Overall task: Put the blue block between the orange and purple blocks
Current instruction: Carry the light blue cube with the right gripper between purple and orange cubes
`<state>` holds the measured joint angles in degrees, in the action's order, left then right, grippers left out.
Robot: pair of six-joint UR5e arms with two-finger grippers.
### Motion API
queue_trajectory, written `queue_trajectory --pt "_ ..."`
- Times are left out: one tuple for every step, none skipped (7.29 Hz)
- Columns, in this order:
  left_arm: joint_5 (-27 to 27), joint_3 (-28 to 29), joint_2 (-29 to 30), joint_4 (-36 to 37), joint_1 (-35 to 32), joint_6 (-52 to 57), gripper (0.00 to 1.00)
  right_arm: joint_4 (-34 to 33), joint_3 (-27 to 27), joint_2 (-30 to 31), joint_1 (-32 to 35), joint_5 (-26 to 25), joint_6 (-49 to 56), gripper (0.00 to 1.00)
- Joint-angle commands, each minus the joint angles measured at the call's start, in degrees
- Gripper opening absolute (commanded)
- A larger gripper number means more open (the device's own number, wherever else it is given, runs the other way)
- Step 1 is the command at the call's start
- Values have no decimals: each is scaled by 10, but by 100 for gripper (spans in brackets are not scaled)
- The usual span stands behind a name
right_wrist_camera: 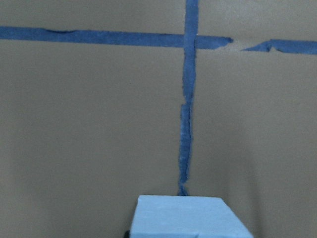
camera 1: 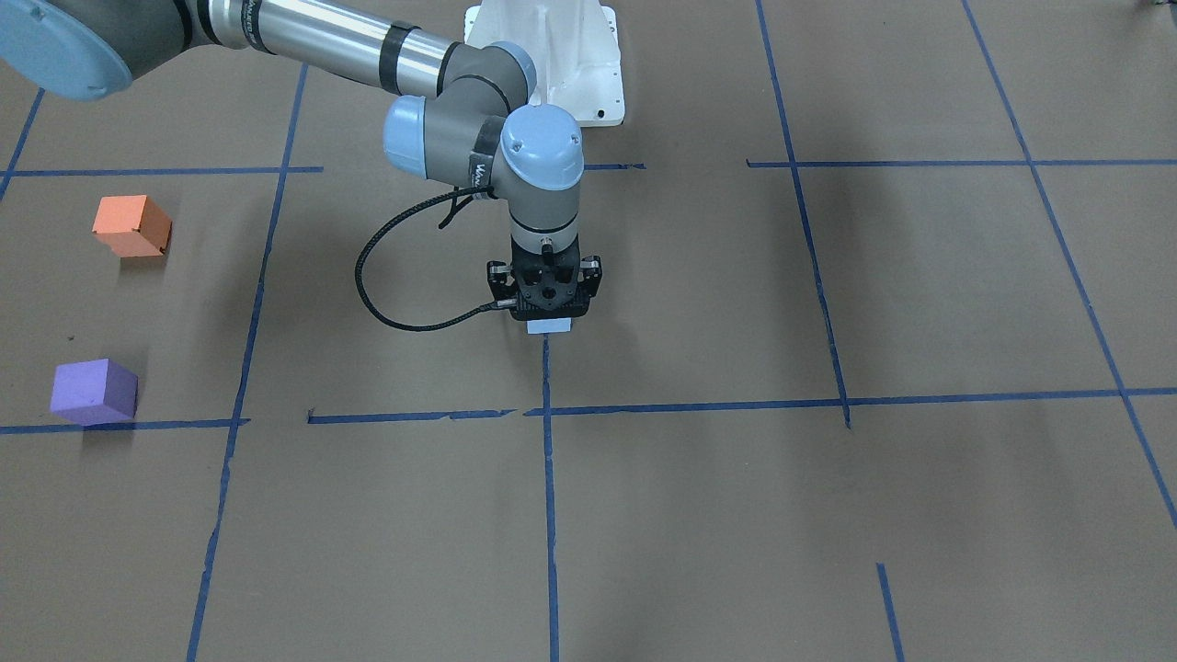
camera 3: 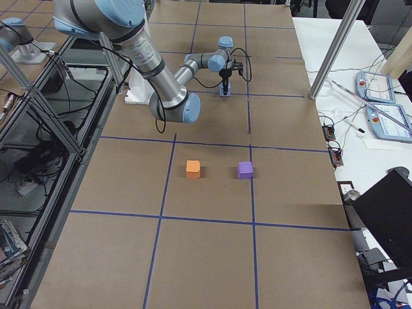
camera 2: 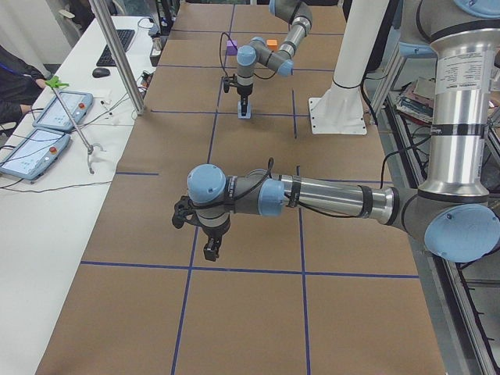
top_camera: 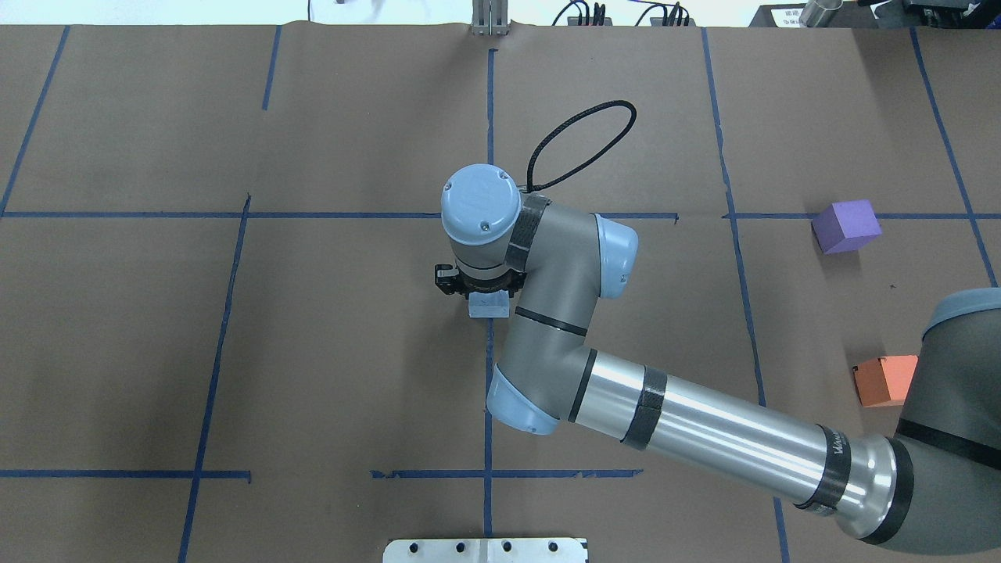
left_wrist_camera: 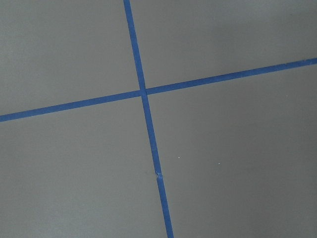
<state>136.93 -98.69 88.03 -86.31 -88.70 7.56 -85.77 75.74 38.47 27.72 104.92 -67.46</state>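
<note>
The pale blue block (camera 1: 550,325) sits on a blue tape line at the table's middle, directly under my right gripper (camera 1: 549,311). The gripper points straight down with its jaws on either side of the block and is still mostly open, just closing around it at table height. The block also shows in the overhead view (top_camera: 489,306) and at the bottom of the right wrist view (right_wrist_camera: 185,218). The orange block (camera 1: 131,225) and the purple block (camera 1: 94,391) stand apart, far to the robot's right. My left gripper (camera 2: 209,251) hangs over bare table; I cannot tell whether it is open.
Brown paper with a blue tape grid (camera 1: 548,460) covers the table. The robot's white base (camera 1: 552,55) stands at the back. A black cable (camera 1: 377,285) loops off the right wrist. Operator pendants (camera 2: 47,125) lie on a side table.
</note>
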Motion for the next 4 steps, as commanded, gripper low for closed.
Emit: queue_trajectory --pt "0 -4 0 0 0 -1 100 0 5 1 21 5 1 4" --pt "0 -4 0 0 -1 0 100 -4 14 16 47 18 3 5" --pt "0 -3 0 0 0 0 100 -4 53 62 79 47 9 6" --pt "0 -3 0 0 0 0 100 -5 111 131 115 77 31 8"
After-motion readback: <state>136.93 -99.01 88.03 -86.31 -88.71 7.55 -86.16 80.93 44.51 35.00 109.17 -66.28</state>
